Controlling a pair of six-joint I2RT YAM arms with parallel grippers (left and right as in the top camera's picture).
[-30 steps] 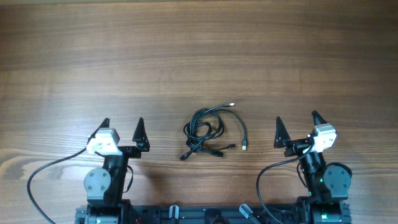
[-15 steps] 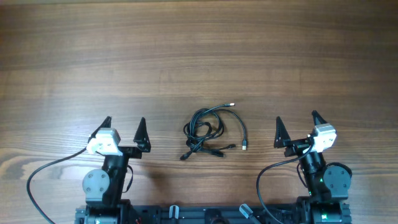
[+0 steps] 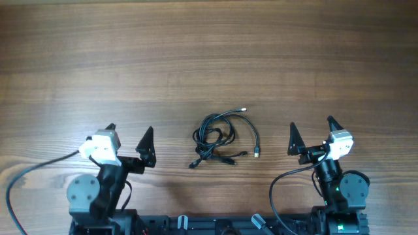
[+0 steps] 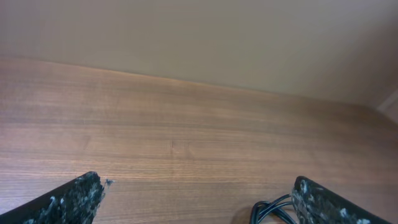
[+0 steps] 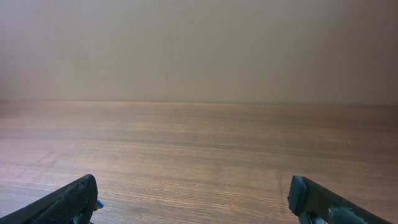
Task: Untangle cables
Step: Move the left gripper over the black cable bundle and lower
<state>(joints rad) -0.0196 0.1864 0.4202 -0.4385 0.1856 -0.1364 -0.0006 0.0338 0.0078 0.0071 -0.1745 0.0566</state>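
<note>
One shift: left fingers [image 3: 147, 137] upward

Wooden table [image 3: 209, 52], plain beige wall [image 5: 199, 50]

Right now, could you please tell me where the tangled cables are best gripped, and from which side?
Probably the loose strand on the right of the cables, near its gold-tipped plug. It lies flat, clear of the rest, so come down from above with the nearer, open right gripper.
</note>
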